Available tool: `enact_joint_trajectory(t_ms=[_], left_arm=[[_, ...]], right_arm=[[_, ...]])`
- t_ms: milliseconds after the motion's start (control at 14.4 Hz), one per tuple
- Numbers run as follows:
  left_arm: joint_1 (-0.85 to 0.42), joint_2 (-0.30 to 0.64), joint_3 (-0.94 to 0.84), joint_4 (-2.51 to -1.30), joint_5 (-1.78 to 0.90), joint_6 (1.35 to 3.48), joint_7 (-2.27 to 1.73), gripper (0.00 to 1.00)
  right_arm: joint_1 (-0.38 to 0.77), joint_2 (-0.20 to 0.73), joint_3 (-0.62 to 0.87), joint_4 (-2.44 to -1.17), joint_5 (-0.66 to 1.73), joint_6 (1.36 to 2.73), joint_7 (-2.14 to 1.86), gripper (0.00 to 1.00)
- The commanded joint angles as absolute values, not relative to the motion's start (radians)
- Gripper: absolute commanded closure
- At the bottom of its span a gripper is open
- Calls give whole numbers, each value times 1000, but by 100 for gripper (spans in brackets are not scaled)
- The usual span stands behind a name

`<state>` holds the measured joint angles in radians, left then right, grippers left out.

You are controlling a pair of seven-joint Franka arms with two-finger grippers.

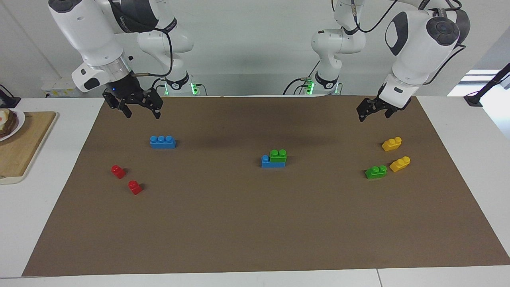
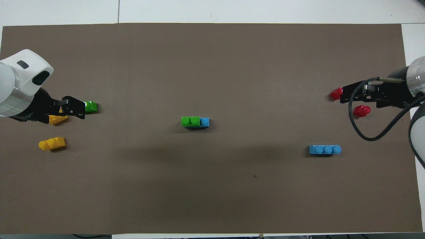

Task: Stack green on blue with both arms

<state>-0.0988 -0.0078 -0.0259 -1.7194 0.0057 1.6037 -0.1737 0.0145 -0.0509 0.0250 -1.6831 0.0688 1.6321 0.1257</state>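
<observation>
While both arms hang raised over the brown mat [image 1: 255, 223], nothing is held in either gripper. That mat covers most of the white table [image 1: 458, 119], and a wooden board [image 1: 24, 143] lies off it at the right arm's end.

Over the middle of the mat's side at that end, the right arm [image 1: 91, 36] carries the right gripper [image 1: 137, 109], whose fingers are spread wide and empty. Below it and nearer the robots lies the spare blue brick [image 1: 162, 142], flat with its three studs up and apart from the gripper. Two red bricks [image 1: 118, 171] lie farther out, close to each other but not touching.

Over the mat at its own end, the left arm [image 1: 418, 48] carries the left gripper [image 1: 372, 111], raised with its fingers spread wide and empty. About under it, or nearer the robots, lie two yellow bricks [image 1: 391, 144] and the loose green brick [image 1: 376, 172], which sits just beside the farther yellow one.

Well apart from both grippers, about midway between them, the stacked blue brick [image 1: 266, 161] lies on the mat with the stacked green brick [image 1: 278, 155] seated on top. Its two studs cover the end toward the left arm, leaving one blue stud bare toward the right arm.
</observation>
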Motion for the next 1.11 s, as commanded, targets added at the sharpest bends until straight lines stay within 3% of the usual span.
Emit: enact_joint_trajectory(t_ms=[0, 1044], left_arm=[[-115, 12, -17, -1686, -8, 1585, -153, 0], [-127, 6, 3, -1669, -12, 1563, -150, 0]], right_arm=[[-41, -72, 34, -1672, 49, 1569, -9, 1], [-57, -81, 34, -1681, -12, 1549, -20, 1]])
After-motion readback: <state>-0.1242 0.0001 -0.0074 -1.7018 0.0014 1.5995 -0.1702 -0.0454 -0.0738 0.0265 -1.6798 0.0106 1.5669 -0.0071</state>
